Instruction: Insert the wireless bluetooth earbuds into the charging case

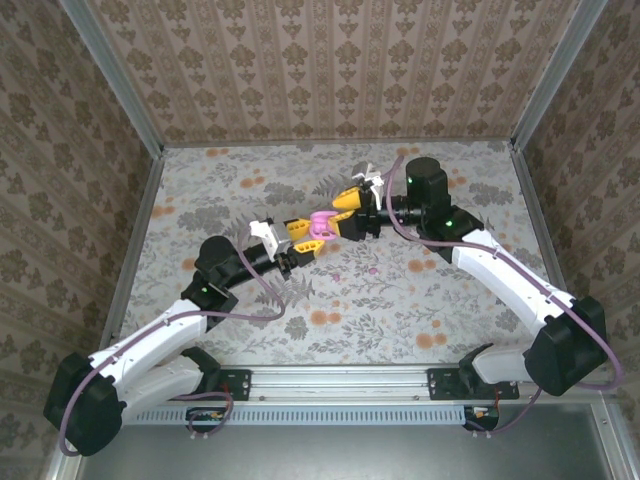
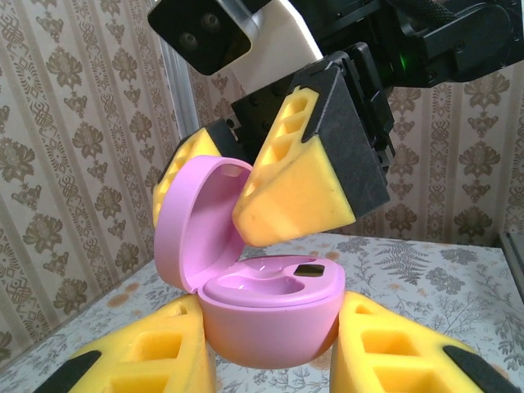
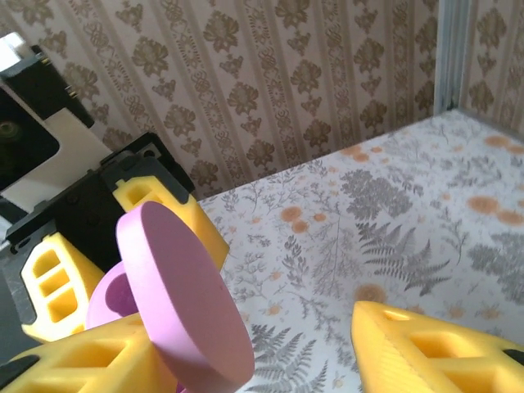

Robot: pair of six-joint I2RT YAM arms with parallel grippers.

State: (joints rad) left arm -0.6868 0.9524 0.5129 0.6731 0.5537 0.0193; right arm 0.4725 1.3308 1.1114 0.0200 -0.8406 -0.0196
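Note:
The pink charging case (image 2: 270, 323) hangs above the table, and my left gripper (image 2: 270, 352) is shut on its base, a yellow pad on each side. Its lid (image 2: 190, 219) stands open to the left. Inside are smooth pink wells and a small dark patch; the wireless bluetooth earbuds are hidden or out of view. My right gripper (image 3: 262, 360) straddles the raised lid (image 3: 176, 295): one yellow finger (image 2: 299, 188) is in front of it and the other behind. The jaws are apart, with a wide gap to the right finger. From above, both grippers meet at the case (image 1: 318, 222).
The floral-print table (image 1: 400, 290) lies below, with patterned walls on three sides and metal posts at the back corners. The two arms reach in from the near edge and meet at mid-table.

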